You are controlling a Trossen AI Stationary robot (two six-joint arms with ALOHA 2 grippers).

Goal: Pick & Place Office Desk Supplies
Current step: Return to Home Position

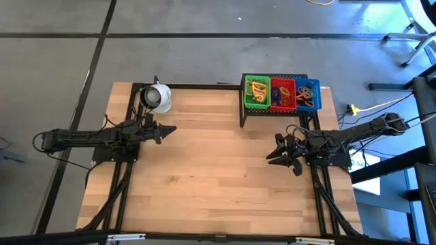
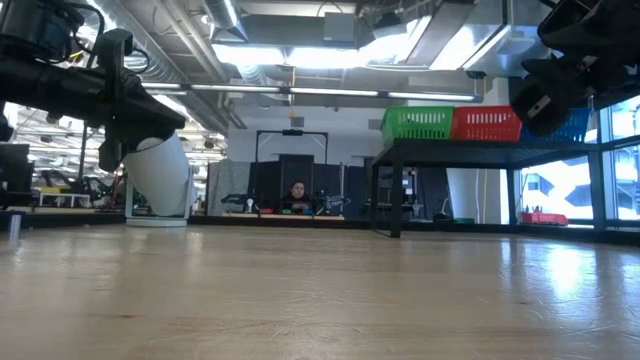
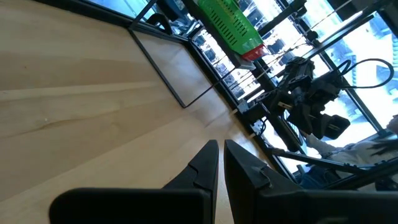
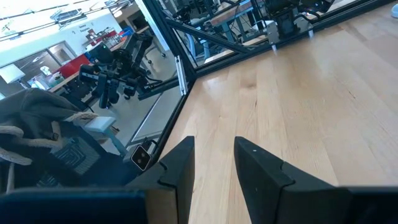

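- Since the green tray (image 1: 257, 92), red tray (image 1: 283, 94) and blue tray (image 1: 307, 94) sit filled atop the rack (image 1: 242, 117), I judge placing done.
- My left gripper (image 1: 172, 129) hangs empty, fingers together; my right gripper (image 1: 273, 150), fingers apart, holds nothing.

White object (image 1: 158, 97), rack (image 2: 450, 152), table (image 1: 204, 177).
The white object sat near the left jaws, the rack near the right jaws, both on the table.

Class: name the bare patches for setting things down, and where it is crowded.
Bare wood lies between the left gripper and right gripper and on to the table's front edge. Crowded: the far right corner, where a rack holds three trays; a white object sits far left.
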